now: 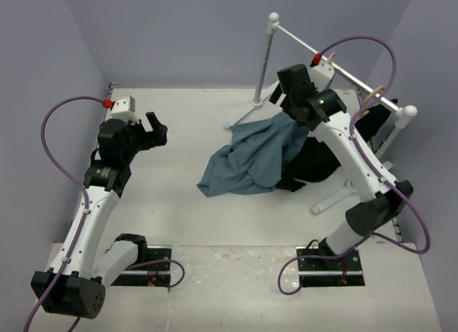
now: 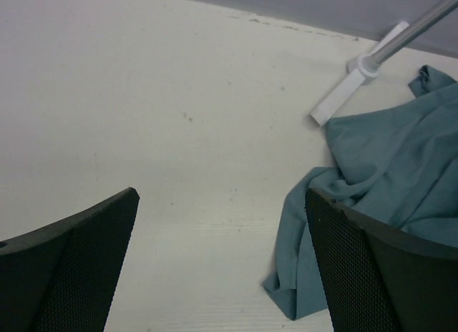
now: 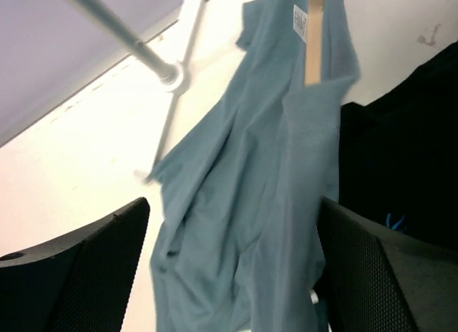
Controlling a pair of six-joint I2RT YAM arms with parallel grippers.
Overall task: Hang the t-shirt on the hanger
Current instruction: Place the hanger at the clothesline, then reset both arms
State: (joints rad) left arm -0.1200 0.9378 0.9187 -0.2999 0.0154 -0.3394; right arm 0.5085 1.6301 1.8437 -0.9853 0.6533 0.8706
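Pale worktop (image 1: 179,196) stretches under the left pincer (image 1: 159,129), whose fingers stand spread wide, well apart from any cloth. Toward the middle the teal t-shirt (image 1: 250,157) lies heaped, its upper part rising toward the white rack (image 1: 351,76), one rack foot just behind it. A black garment (image 1: 318,160) lies against the shirt's right side. The right pincer (image 3: 232,203), also spread and holding nothing, hangs over the shirt. The hanger (image 3: 313,49) shows as a pale wooden strip inside the collar, ahead of that pincer and untouched.
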